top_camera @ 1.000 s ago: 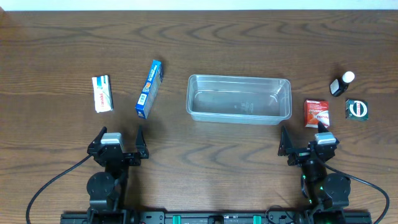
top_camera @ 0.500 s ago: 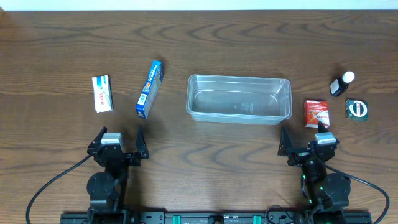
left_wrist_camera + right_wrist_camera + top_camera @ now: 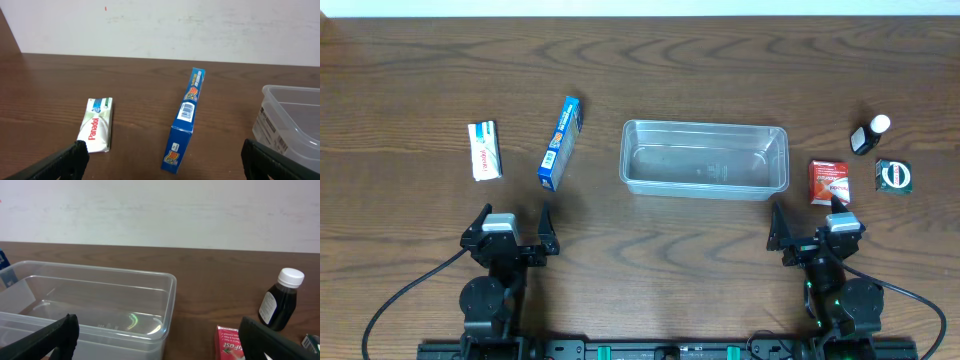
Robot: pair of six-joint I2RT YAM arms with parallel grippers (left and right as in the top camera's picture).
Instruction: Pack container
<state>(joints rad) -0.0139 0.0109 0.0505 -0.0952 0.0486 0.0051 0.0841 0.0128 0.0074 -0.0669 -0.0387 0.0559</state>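
Comparing with a moment ago, finding no change: packing not begun. Keeping left gripper (image 3: 513,222) and right gripper (image 3: 806,224) spread wide, holding nothing. Seeing clear shallow rectangular plastic container (image 3: 700,165) empty, ahead of and between both finger pairs.

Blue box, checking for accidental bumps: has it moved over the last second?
No. The blue box still lies equally far left of the container, same tilt.

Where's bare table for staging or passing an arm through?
Free: gap between blue box and container; wide stretch between container, left end effector and right end effector; far strip behind the container. Crowded: right side, where red box, bottle and green packet cluster.
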